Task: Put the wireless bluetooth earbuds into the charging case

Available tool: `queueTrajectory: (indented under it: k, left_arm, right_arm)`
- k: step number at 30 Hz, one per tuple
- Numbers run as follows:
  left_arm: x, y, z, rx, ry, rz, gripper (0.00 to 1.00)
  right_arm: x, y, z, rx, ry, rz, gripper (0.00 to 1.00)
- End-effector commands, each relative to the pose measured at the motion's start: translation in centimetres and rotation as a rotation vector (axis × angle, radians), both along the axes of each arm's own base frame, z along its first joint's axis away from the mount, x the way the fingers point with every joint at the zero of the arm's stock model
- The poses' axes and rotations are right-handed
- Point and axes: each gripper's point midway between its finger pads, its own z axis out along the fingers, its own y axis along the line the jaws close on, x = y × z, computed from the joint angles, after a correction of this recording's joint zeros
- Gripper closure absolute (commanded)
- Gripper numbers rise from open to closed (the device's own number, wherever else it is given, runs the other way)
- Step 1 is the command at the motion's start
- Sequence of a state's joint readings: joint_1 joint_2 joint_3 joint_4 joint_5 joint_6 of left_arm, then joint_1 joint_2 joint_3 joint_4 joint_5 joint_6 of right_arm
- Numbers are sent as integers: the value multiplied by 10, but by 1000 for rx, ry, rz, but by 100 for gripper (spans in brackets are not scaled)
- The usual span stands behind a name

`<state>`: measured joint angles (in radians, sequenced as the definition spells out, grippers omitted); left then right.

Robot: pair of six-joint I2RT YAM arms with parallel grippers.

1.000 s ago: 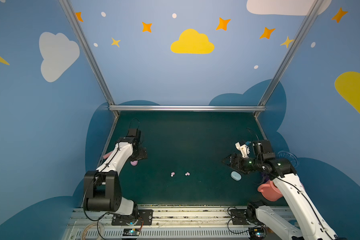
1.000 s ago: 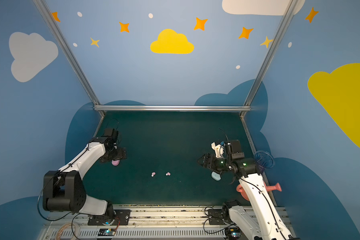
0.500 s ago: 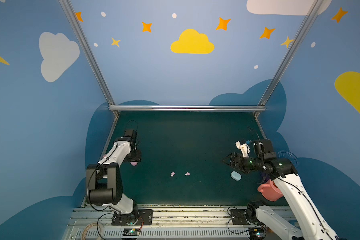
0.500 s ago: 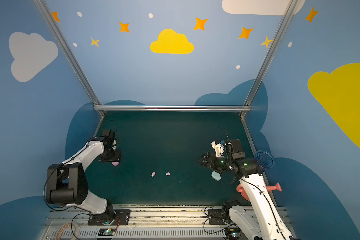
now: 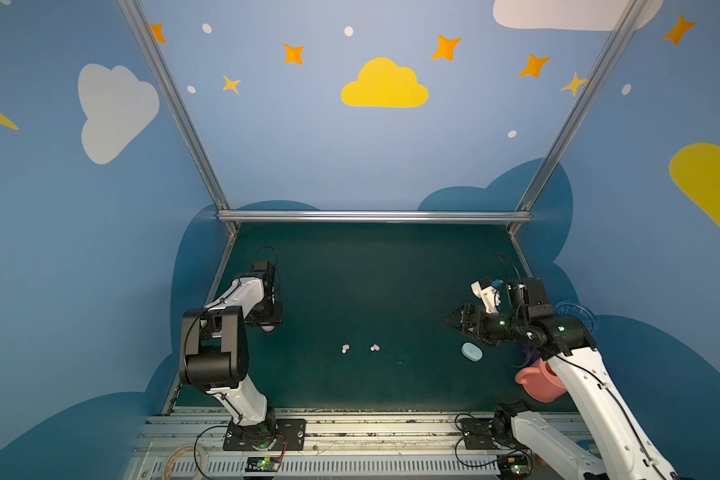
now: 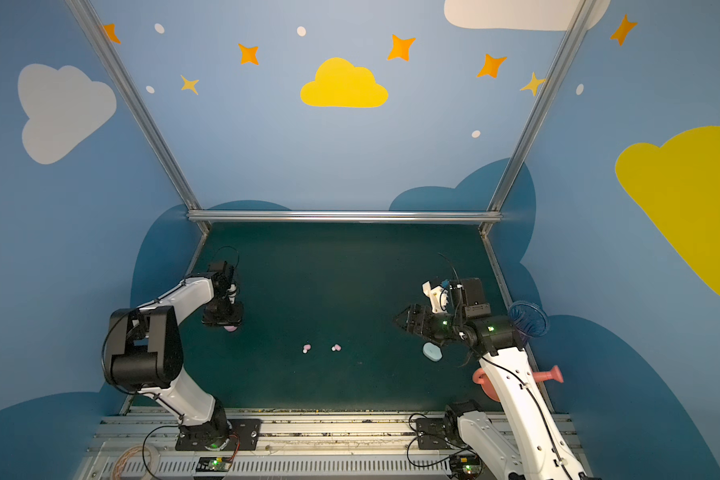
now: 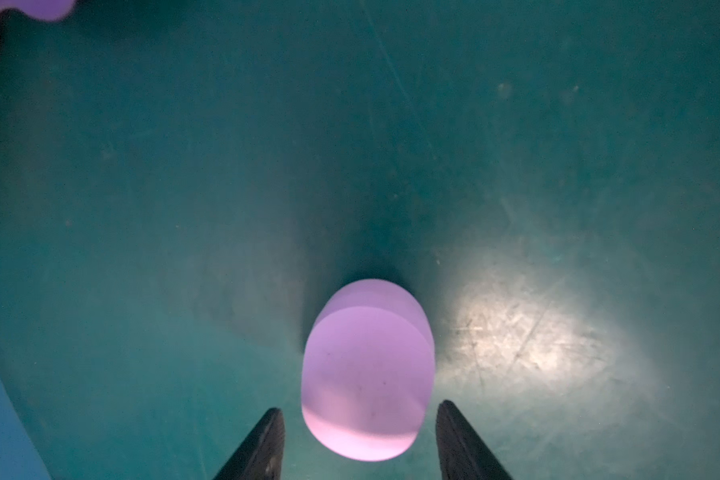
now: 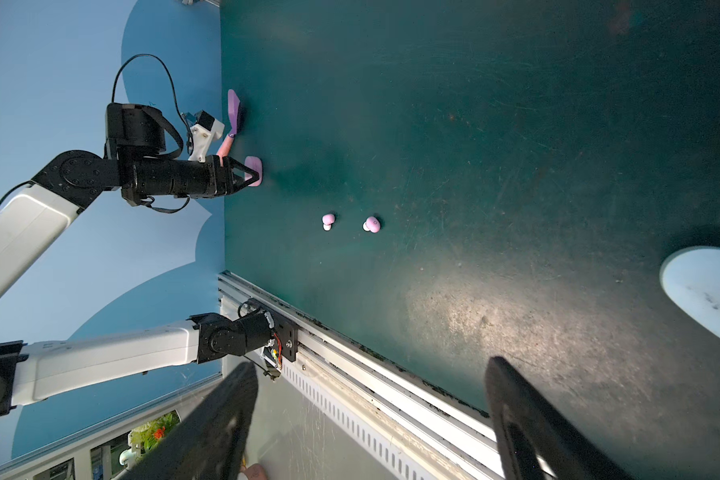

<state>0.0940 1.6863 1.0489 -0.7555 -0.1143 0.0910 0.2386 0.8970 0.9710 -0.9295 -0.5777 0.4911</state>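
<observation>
Earbuds [image 5: 345,348], two pink beans, lie lower centre of both top views on the mat [image 5: 350,270]. Likely light, hard, slick; pinch each across its body. Left gripper [image 7: 359,407] straddles the pink case [image 7: 366,365], jaws apart, not touching. Right gripper [image 8: 371,363] hangs wide open near a blue case [image 5: 472,352].

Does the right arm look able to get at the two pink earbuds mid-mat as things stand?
Probably yes. The right arm has its jaws open toward the pink earbuds, with only bare mat between; the pale blue case lies aside.
</observation>
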Motion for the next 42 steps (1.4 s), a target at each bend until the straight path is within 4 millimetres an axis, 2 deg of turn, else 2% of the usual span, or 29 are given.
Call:
queueTrajectory:
  k: [1,11,15,23,26,30,36,42]
  left_arm:
    - [11,3,5,1,-36,0,44]
    - [12,-1,-13,-49,25,5,48]
    - [13,-4,-14,-65,26,6,53]
    - [12,-15,4,-91,-12,-2,82]
    - [13,-27,20,-101,-52,-34,88]
    - [15,-60,49,-126,-130,-139,88]
    - [3,-140,89,-202,-237,-404,88]
    - [-27,-217,104,-228,-296,-694,86]
  right_arm:
    - [-4,1,8,9,-19,14,16]
    - [-5,1,9,10,-13,9,16]
    - [-5,1,10,14,-14,6,16]
    - [-6,1,5,19,-6,4,16]
    - [-6,2,1,20,1,7,16]
    - [-2,5,-4,25,7,21,16]
    - [6,16,-5,73,4,71,16]
    - [12,35,-4,183,15,143,16]
